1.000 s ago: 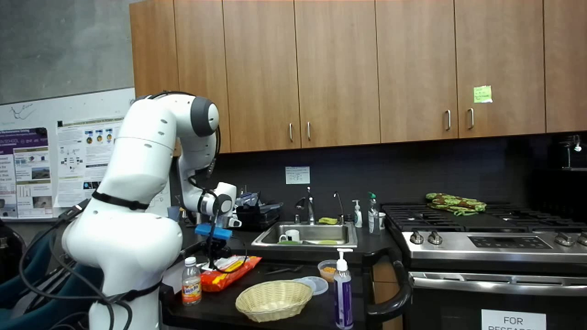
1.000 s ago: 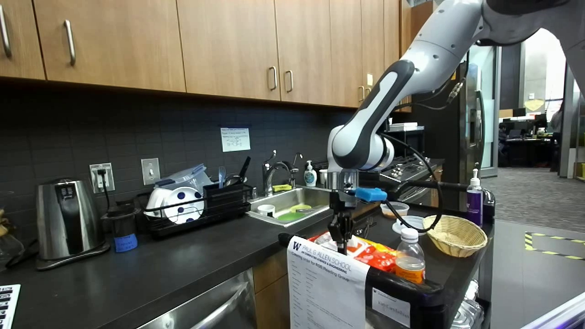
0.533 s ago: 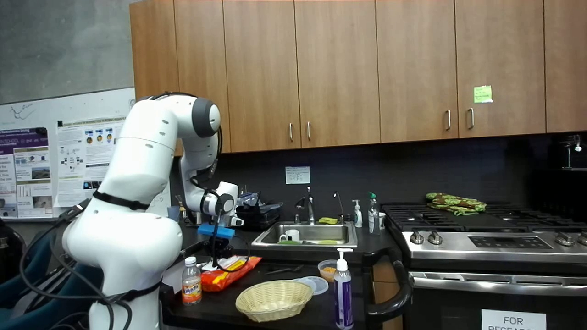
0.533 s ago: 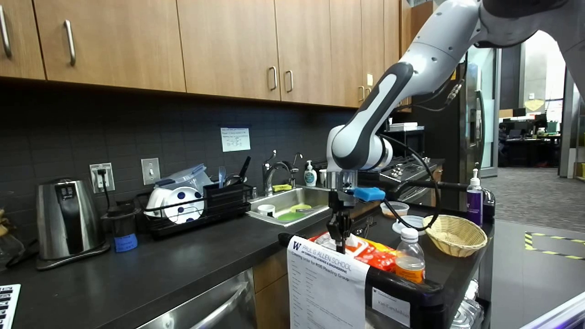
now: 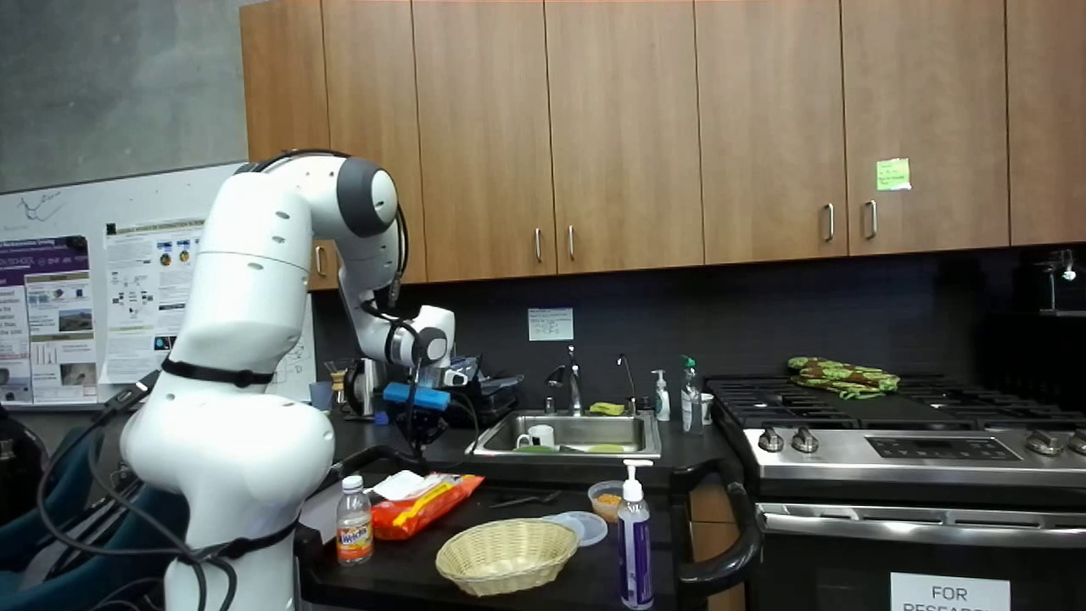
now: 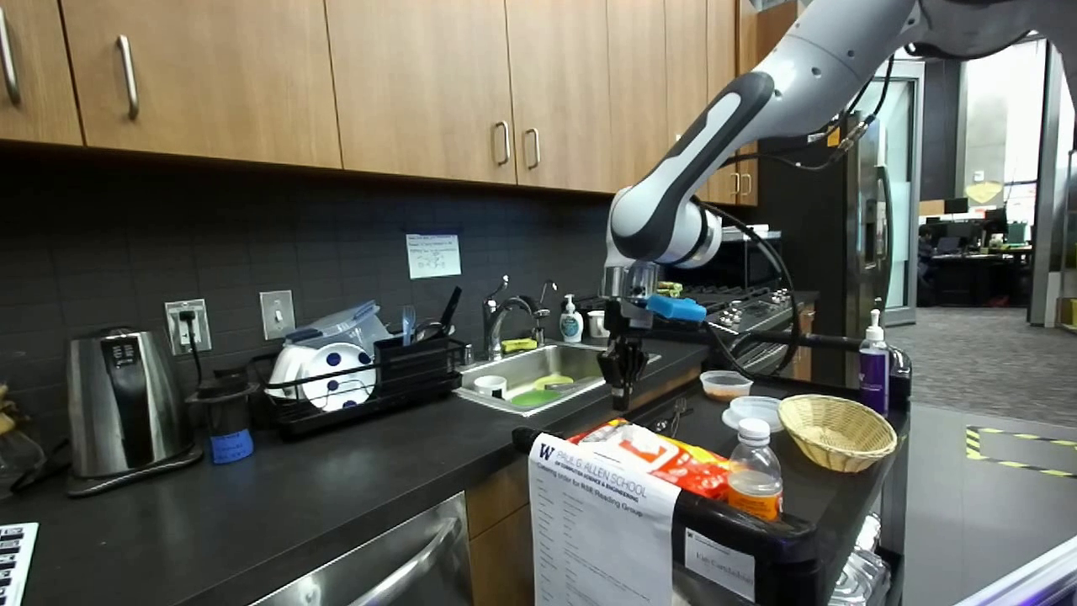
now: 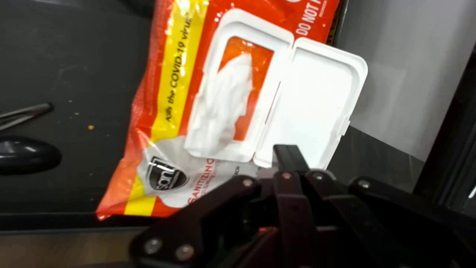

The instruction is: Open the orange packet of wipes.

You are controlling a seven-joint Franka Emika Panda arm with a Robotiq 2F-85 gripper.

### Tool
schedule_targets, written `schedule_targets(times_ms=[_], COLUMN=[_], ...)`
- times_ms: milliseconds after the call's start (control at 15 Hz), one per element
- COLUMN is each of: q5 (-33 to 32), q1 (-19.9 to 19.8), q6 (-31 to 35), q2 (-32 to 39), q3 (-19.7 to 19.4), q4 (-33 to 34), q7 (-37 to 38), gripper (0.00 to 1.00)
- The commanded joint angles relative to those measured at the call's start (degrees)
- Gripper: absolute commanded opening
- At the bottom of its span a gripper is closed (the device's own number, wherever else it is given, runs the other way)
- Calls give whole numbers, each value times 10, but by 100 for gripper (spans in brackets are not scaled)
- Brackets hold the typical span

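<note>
The orange packet of wipes (image 5: 431,507) lies on the black cart top; it also shows in an exterior view (image 6: 697,471) and the wrist view (image 7: 173,111). In the wrist view its white lid (image 7: 316,96) is hinged open and folded out to the side. A white wipe (image 7: 225,106) shows in the orange opening. My gripper (image 7: 286,146) is shut with the fingertips together and nothing between them. In an exterior view the gripper (image 6: 621,402) hangs above the packet, apart from it. In the wrist view the fingers cover part of the lid's lower edge.
A juice bottle (image 5: 354,522) stands close beside the packet. A woven basket (image 5: 507,556), a pump bottle (image 5: 635,543), a small tub (image 5: 606,501) and its lid (image 5: 585,528) are on the cart. A paper sheet (image 6: 602,526) hangs over the cart's black handle. The sink (image 6: 538,383) lies behind.
My gripper has risen from down at the packet to above it and moved slightly toward the sink. The white lid that stuck up beside the fingers now lies flatter. The packet has stayed put.
</note>
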Motion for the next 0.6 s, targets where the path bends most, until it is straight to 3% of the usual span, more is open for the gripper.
schedule_targets(times_ms=[0,67,133,200,267,467,533], q5=[-32,-46,-58,-67,-47,-56,-56], q1=[-7,-10,-14,-19,-10,-18,-18], q6=[-57,-76,-95,-113,-85,-108,-108], q2=[-64,-78,-92,-105,-64,-89,-91], q3=[-30,-39,-49,-58,-50,-64,-64], q4=[-19,-21,-24,-25,-5,-11,-13], q7=[13,16,18,18,4,4,4], gripper=[0,0,26,27,7,26,27])
